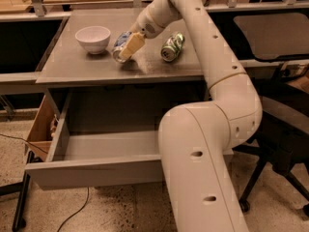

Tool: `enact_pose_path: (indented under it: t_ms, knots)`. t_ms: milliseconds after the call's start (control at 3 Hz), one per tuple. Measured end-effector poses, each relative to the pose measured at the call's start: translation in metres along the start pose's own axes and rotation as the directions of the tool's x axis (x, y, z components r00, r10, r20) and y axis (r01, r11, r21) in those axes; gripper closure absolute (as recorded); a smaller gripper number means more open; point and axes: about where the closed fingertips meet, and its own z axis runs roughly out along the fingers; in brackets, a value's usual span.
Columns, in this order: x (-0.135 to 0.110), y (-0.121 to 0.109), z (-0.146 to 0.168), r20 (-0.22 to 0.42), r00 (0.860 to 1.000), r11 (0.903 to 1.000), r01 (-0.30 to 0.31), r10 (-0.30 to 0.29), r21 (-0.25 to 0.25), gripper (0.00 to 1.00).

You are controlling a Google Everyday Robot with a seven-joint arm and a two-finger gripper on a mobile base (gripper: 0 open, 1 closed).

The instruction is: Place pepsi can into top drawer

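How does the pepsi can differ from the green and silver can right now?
The pepsi can is blue with white; the green and silver can is green-bodied with silver. The pepsi can is near the white bowl; the green and silver can lies further right. The gripper is at the pepsi can, partly covering it; the green and silver can lies free. The pepsi can is held tilted just above the desk; the green and silver can lies on its side on the desk, both outside the open top drawer.
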Motion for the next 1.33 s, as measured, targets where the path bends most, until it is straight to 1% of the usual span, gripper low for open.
enact_pose_path:
  t_ms: [333,667,1000,1333]
  knots:
    - [-0.011,0.013,-0.020,0.011,0.999,0.9991,0.041,-0.041,-0.009,1.00]
    - [-0.033,0.035,-0.067,0.034,0.993,0.9919,0.113,-0.115,0.057,1.00]
    - [-0.051,0.057,-0.122,0.083,0.982,0.9742,0.152,-0.167,0.167,1.00]
    - [-0.048,0.096,-0.155,0.115,0.974,0.9614,0.165,-0.194,0.220,1.00]
